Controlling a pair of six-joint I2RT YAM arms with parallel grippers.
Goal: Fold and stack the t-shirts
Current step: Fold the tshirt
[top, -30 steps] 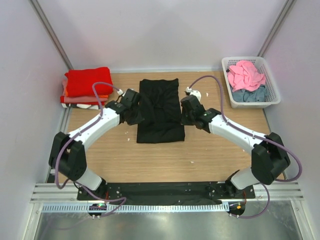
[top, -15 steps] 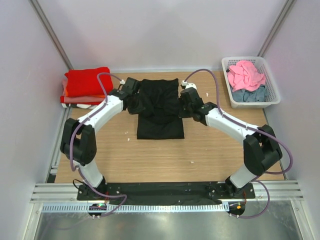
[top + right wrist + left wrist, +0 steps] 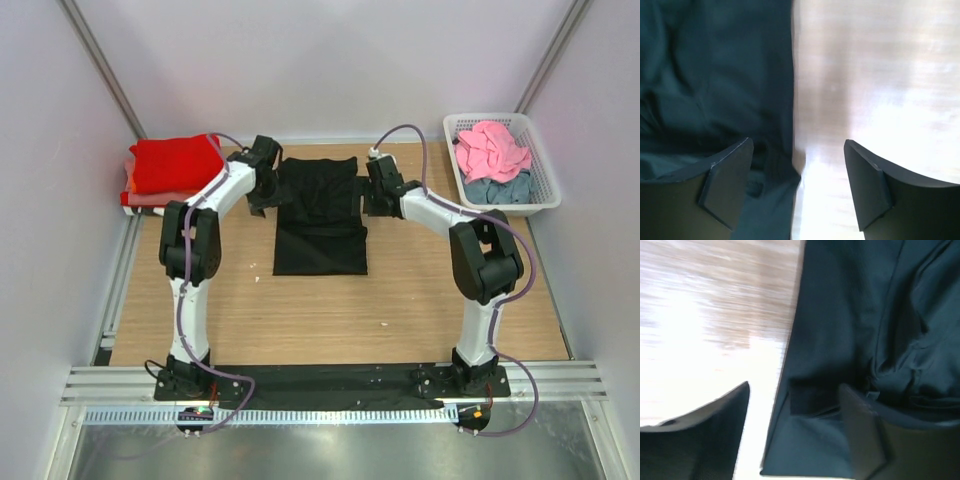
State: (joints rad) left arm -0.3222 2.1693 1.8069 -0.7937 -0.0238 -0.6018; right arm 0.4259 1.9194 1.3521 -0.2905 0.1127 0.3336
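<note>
The left hand [image 3: 795, 386] and right hand [image 3: 799, 143] have released the black t-shirt [image 3: 320, 222] and stand spread at its side edges.

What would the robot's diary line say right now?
black t-shirt: lying on table | left gripper: open over its left edge | right gripper: open over its right edge

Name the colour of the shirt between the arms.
The shirt is black, clearest in the top external view.
</note>
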